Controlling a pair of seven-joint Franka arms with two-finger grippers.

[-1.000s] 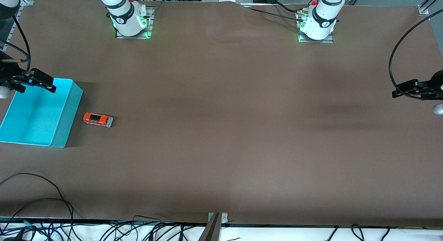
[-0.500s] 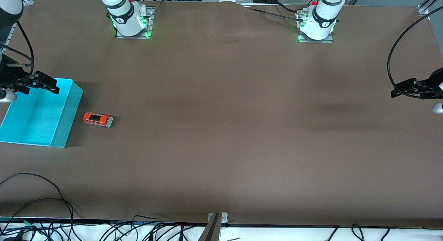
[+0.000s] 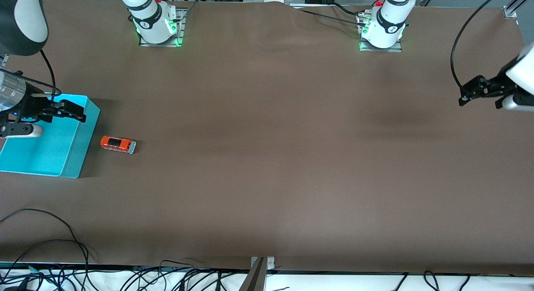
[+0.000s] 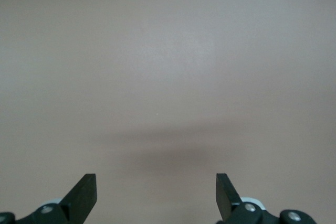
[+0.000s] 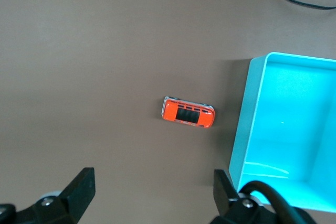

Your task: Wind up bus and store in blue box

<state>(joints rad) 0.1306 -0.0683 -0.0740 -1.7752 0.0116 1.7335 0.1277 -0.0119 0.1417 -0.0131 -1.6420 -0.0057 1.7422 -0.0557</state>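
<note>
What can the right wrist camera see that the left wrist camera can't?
Only the right wrist view shows the bus, standing on the table beside the blue box, which looks empty, plus a dark cable on the table. The right gripper hangs open above them, over the box's edge.

Only the left wrist view shows the left gripper, open over bare table at the left arm's end, with just a soft shadow under it.

Both show the same brown table and two open black fingers at the edge of the picture.

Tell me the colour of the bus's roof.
Orange, with dark window strips along it; the bus shows best in the right wrist view.
</note>
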